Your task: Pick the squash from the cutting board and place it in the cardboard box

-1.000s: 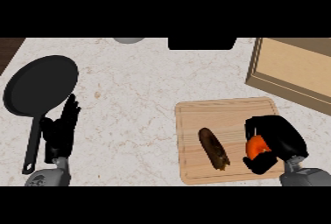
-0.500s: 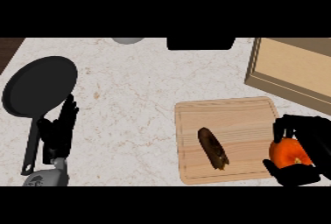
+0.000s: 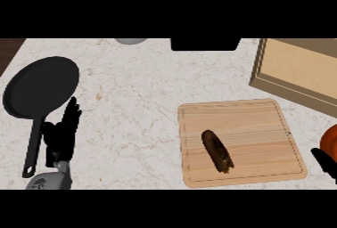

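Squash [image 3: 331, 136] is off the board [image 3: 241, 141], at the frame's right edge by my right hand [image 3: 324, 162]; can't tell its grip. Box [image 3: 299, 71] sits just beyond. Left hand [image 3: 63, 133] rests open beside the pan [image 3: 38, 89].

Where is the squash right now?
In the head view the orange squash shows only partly at the far right edge, off the cutting board, just above the right hand and below the cardboard box.

Left hand [image 3: 63, 131] rests open, fingers up; right hand [image 3: 324, 162] barely shows at the edge.
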Motion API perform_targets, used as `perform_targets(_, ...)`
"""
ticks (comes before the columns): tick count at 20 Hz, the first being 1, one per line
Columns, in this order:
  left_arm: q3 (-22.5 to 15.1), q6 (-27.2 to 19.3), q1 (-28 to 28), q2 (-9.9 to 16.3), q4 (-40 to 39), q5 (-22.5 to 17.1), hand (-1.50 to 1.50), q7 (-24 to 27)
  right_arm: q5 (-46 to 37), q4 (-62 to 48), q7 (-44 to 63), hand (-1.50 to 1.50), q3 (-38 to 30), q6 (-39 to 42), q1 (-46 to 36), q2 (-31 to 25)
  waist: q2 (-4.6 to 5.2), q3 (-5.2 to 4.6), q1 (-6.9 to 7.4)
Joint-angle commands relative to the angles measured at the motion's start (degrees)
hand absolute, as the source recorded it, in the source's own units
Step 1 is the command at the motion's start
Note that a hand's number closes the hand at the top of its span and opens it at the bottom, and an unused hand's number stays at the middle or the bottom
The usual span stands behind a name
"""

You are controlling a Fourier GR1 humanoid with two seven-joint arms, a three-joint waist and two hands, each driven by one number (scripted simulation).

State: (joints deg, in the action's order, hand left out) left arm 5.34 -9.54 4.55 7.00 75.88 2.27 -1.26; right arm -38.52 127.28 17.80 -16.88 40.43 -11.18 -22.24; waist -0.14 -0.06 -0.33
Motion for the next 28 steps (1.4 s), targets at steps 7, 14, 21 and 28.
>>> perform_targets(7, 0.8, 0.4, 0.8, 0.4, -1.0, -0.1, 0.00, 0.5, 0.9, -17.4, -4.0, 1.50, -9.6, -4.5, -13.6, -10.2, 0.20, 0.04, 0.61)
perform_targets(14, -1.2, -0.8, -1.3, -2.1, -0.2, 1.0, 0.00, 1.9, -4.2, -43.8, -15.6, 1.50, -8.5, -17.1, -20.9, -13.9, 0.47, 0.08, 1.77)
perform_targets(21, -0.4, 0.2, 3.7, -0.9, -4.3, 1.1, 0.00, 1.1, -6.7, -68.2, -27.2, 1.50, -6.3, -26.2, -30.3, -17.2, 0.69, 0.08, 1.62)
perform_targets(28, 0.3, 1.7, 1.9, 0.5, -2.7, 0.2, 0.00, 2.0, -14.8, -88.6, -33.4, 1.50, -3.7, -40.6, -35.7, -17.4, 1.24, 0.16, 3.53)
